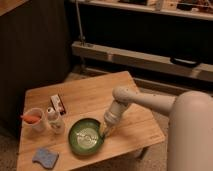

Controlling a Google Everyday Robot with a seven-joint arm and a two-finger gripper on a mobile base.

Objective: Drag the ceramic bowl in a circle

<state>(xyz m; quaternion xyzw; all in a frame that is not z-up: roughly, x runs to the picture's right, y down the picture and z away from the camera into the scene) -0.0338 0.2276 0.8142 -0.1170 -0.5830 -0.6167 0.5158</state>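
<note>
The ceramic bowl is a shallow, glossy dark-green dish with pale swirl marks inside. It sits on the wooden table near the front edge, left of centre. My gripper reaches down from the white arm on the right and meets the bowl's right rim. The fingertips are at the rim.
A small white mug with an orange carrot stands at the table's left. A small white bottle stands beside the bowl's left rim, with a red-and-white box behind it. A blue sponge lies at the front left corner. A metal shelf unit stands behind.
</note>
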